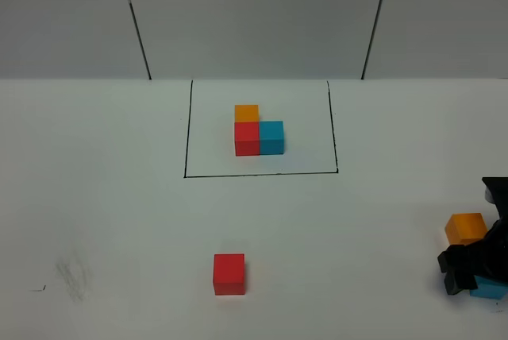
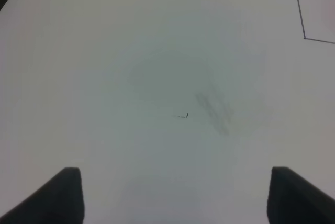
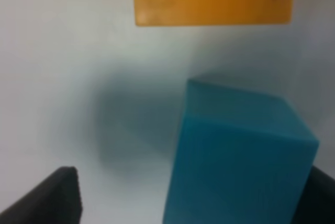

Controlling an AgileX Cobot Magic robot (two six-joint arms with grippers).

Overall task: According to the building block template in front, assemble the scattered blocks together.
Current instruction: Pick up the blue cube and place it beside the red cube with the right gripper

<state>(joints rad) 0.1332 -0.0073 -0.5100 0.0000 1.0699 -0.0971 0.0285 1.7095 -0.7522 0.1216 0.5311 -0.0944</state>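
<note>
Building block template: found at the far middle of the counter, inside a drawn black rectangle. Read as an L of three joined cubes, with red at the corner, orange touching its far side and blue touching its right side in the high view. Judged to be set there as a reference only, clear of both arms' working area.

Located the scattered blocks nearer the robot, none joined. Noted the red block alone at the near middle, well apart from the other two. Noted the orange block and the blue block near each other at the near right edge, not touching.

Found the right gripper lowered around the blue block and released, jaws spread. Saw one finger just beside or touching the block's side (could not tell which) and the other finger well apart from it, so registered no grip. Judged this as an off-centre approach for pickup; expected closure to slide the block sideways unless centred first.

Found the left gripper released, jaws spread, nothing between them, above bare counter marked by faint smudges. Judged it as parked clear of the right arm's work.

Judged assembly as not yet begun.
</note>
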